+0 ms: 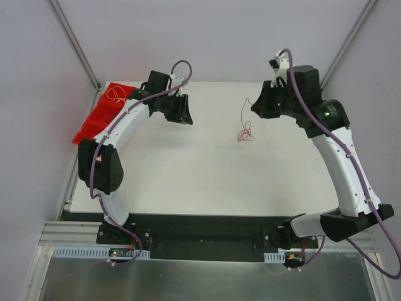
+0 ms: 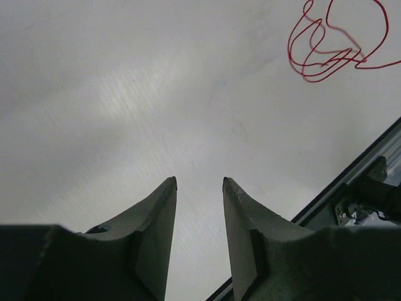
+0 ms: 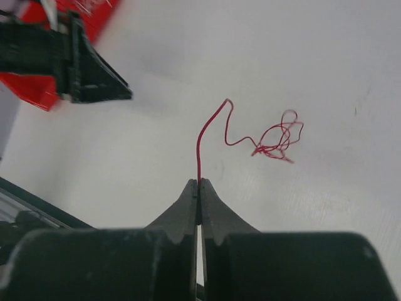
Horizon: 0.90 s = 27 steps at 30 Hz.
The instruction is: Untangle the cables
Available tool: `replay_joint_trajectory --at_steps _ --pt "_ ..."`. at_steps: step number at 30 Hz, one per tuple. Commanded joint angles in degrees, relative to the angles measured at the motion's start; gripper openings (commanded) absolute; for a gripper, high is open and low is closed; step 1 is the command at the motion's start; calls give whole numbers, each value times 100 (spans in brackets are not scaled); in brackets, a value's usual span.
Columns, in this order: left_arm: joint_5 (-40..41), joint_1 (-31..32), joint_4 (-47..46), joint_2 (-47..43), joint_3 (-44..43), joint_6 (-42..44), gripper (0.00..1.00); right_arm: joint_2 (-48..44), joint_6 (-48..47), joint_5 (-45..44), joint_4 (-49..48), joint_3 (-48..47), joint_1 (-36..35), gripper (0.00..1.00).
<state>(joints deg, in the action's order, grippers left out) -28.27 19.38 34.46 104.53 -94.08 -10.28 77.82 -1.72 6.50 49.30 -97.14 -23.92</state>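
A tangle of thin red cables (image 1: 245, 133) rests on the white table (image 1: 188, 169) right of centre. One red strand (image 3: 199, 143) rises from the tangle (image 3: 279, 141) into my right gripper (image 3: 198, 182), which is shut on its end. In the top view the right gripper (image 1: 252, 106) hovers just above and right of the tangle. My left gripper (image 2: 199, 182) is open with nothing between its fingers. It hangs over bare table, and red loops (image 2: 332, 44) lie ahead to its right. From above, the left gripper (image 1: 185, 114) sits well left of the tangle.
A red tray (image 1: 94, 122) at the table's back left corner holds a few more thin wire loops (image 1: 116, 94). The left gripper (image 3: 94, 78) and the tray (image 3: 31, 94) show at the upper left of the right wrist view. The table's dark front rail (image 2: 351, 182) runs nearby.
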Motion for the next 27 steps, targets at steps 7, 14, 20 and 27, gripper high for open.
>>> replay_joint_trajectory --at_steps 7,14,20,27 --pt "-890 -645 -536 -784 -5 -185 43 251 549 703 -333 -2608 -341 0" --pt "-425 -962 -545 -1197 468 -87 52 -408 716 545 -842 1385 -183 0" --pt "-986 -954 -537 -979 909 -272 56 -250 690 703 -518 2779 54 0" --pt "-1532 73 -89 241 524 -229 49 -285 620 686 -527 2955 90 0"
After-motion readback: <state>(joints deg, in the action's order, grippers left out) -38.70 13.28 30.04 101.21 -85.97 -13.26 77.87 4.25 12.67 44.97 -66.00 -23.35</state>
